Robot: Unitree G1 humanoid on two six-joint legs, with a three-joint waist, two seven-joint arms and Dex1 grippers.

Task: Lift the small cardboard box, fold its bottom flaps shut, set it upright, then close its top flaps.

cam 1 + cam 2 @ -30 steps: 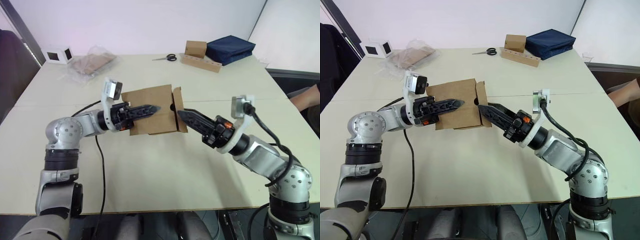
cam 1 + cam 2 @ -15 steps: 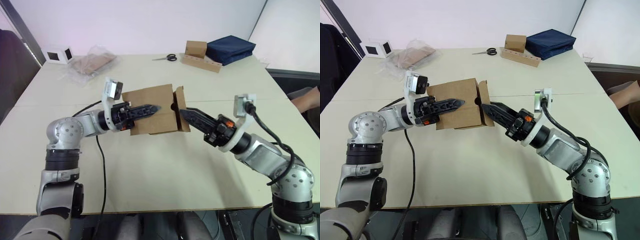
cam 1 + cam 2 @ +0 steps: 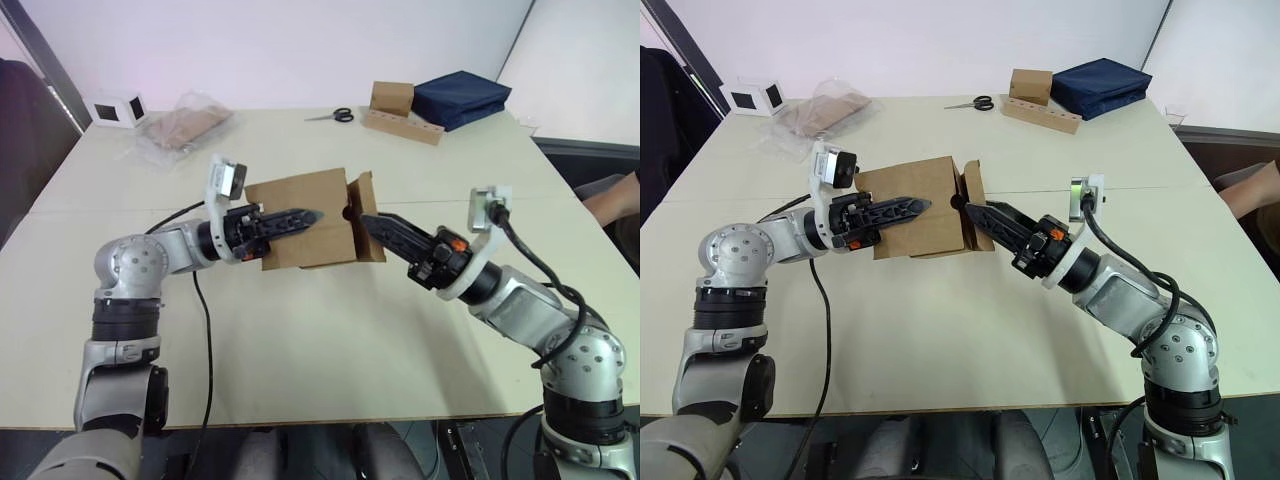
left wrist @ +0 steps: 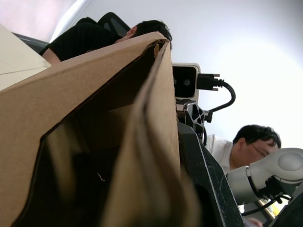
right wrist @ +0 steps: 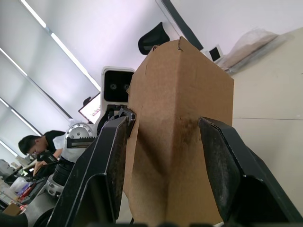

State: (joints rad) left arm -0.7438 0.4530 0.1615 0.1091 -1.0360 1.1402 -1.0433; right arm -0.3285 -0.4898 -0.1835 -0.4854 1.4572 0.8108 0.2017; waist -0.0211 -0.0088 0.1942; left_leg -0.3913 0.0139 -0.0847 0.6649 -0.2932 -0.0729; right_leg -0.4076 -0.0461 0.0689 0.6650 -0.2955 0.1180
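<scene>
The small cardboard box (image 3: 305,219) is held between both arms near the middle of the worktop (image 3: 300,340), its flaps (image 3: 366,215) facing the right arm. The left gripper (image 3: 300,217) lies across the box's side, and its jaws are shut on it. The right gripper (image 5: 163,156) has its jaws apart, straddling a flap's folded edge.

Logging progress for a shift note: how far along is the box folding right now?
Done: the small cardboard box is lifted off the table, lying sideways between both claws. In hand: the right claw straddles a flap at the box's right end, which stands partly open. Left: shutting those flaps, setting the box upright, closing the top.
</scene>
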